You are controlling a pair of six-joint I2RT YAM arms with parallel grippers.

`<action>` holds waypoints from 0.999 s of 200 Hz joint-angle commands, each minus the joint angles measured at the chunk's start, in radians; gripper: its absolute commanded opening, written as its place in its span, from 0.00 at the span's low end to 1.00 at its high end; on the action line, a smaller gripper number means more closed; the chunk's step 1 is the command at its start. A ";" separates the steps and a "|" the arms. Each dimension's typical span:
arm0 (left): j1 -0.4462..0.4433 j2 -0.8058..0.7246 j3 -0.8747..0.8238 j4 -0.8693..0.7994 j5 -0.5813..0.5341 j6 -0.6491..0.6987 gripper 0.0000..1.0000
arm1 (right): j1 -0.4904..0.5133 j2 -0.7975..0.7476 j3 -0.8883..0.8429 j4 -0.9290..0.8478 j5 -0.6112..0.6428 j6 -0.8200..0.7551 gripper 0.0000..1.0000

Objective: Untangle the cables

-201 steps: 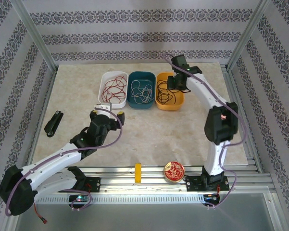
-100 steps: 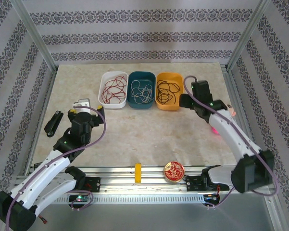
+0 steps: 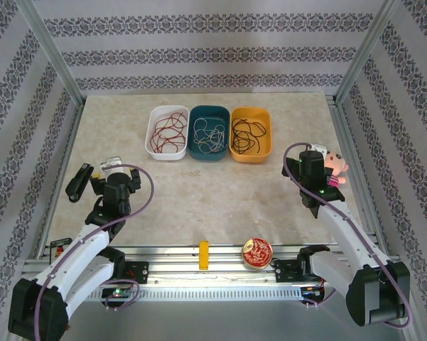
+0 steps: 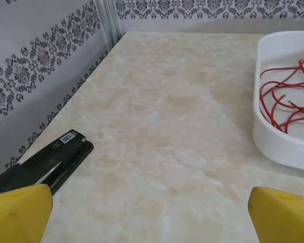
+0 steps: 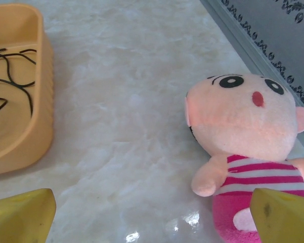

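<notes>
At the far side of your marble-patterned worktop (image 3: 213,195), thin red cables (image 3: 168,132) lie in the white plastic tray (image 3: 165,155), pale grey cables (image 3: 209,133) in the teal tray (image 3: 207,156) and black cables (image 3: 250,135) in the orange tray (image 3: 250,158) — one colour each. Your left end effector (image 4: 152,212) stands wide open and empty near the black stapler (image 4: 40,164) — your right end effector (image 5: 152,215), fingers spread and empty, sits just beside the pink plush doll (image 5: 253,131)

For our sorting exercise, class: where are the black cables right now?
In the top view, the black cables lie inside the orange tray, rightmost of the far row of three, beside the teal tray.
</notes>
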 commanded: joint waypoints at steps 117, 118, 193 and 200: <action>0.199 0.440 -0.136 0.796 0.464 0.157 0.99 | -0.031 0.022 -0.284 0.599 0.053 -0.248 0.98; 0.199 0.444 -0.137 0.803 0.465 0.157 0.99 | -0.030 0.022 -0.285 0.601 0.053 -0.248 0.98; 0.218 0.797 -0.077 1.081 0.624 0.176 0.99 | -0.040 0.032 -0.320 0.674 0.002 -0.259 0.98; 0.225 0.784 -0.056 1.016 0.646 0.176 0.99 | -0.041 0.037 -0.325 0.686 -0.004 -0.260 0.98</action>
